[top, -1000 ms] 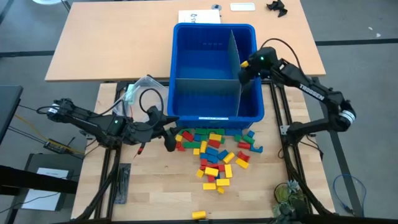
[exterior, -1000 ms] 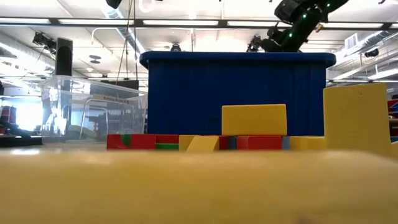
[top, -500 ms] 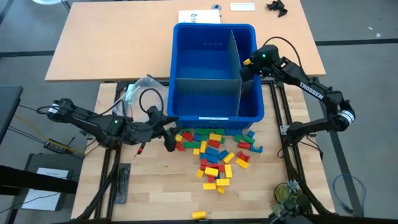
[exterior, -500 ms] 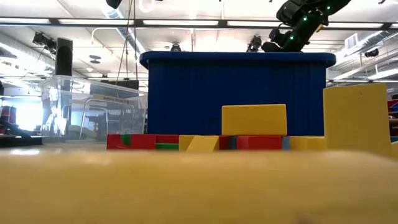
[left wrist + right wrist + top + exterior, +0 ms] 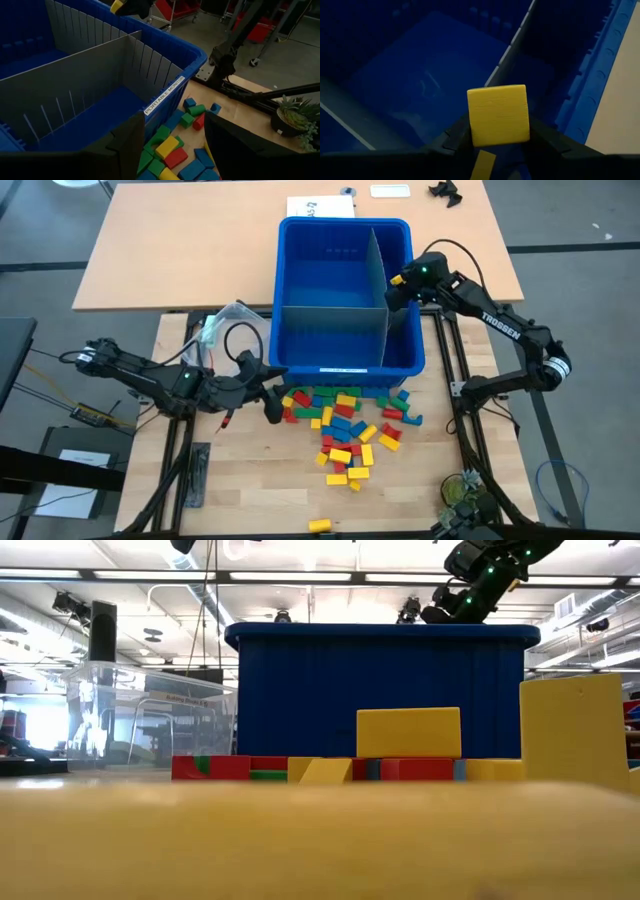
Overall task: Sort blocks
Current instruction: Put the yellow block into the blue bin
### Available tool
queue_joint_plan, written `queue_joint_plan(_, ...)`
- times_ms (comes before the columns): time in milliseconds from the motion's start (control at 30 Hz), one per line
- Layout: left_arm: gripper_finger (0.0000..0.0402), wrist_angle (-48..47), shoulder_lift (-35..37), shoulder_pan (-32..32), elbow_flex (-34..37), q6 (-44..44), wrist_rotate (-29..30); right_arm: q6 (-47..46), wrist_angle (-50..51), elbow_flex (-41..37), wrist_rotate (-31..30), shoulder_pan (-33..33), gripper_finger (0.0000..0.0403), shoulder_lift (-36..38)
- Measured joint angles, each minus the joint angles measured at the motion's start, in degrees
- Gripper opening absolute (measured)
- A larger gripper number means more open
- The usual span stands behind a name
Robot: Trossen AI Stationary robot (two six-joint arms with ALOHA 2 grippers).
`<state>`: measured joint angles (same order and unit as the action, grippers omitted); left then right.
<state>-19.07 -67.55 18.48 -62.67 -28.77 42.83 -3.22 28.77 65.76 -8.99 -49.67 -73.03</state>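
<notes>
Many red, yellow, blue and green blocks (image 5: 345, 425) lie in a loose pile on the table in front of the blue bin (image 5: 345, 222). My right gripper (image 5: 497, 135) hangs over the bin's right side, beside the grey divider (image 5: 375, 270). It is shut on a yellow block (image 5: 497, 115). My left gripper (image 5: 268, 395) hovers at the pile's left end, near the bin's front left corner. It is open with nothing between its fingers (image 5: 127, 145). My right gripper pinches the yellow block between its two fingers (image 5: 457, 137), which sit on two opposite sides of its lower part (image 5: 475, 137). The fingers slant down from the table's right side. The block is lifted clear above the bin's inside, with a flat face toward the wrist camera.
The bin is split by grey dividers into compartments. A clear plastic tub (image 5: 225, 320) stands left of the bin. One stray yellow block (image 5: 320, 525) lies near the table's front edge. A potted plant (image 5: 462, 495) is at the front right.
</notes>
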Motion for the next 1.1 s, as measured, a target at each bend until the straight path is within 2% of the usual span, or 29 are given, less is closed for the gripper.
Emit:
queue_joint_plan(600, 0.0214, 0.0, 0.0, 0.0, 0.0, -0.02, 0.0, 0.45, 0.0, 0.0, 0.01, 0.0, 0.0147, 0.0)
queue_joint_plan(700, 0.0214, -0.01, 0.0, 0.0, 0.0, -0.01, 0.02, 0.96, -0.08, 0.0, 0.04, -0.01, 0.0163, 0.0)
queue_joint_plan(867, 0.0214, 0.0, 0.0, 0.0, 0.0, 0.0, 0.0, 2.24, -0.33, -0.02, 0.33, -0.02, 0.0218, 0.06)
queue_joint_plan(967, 0.0214, -0.01, 0.0, -0.01, 0.0, 0.0, 0.01, 3.42, 0.4, -0.07, 2.93, 0.38, 0.0246, 1.41)
queue_joint_plan(1100, 0.0214, 0.0, 0.0, -0.02, 0.0, 0.0, 0.02, 5.7, 4.07, -0.07, 7.67, 3.8, 0.0262, 5.37)
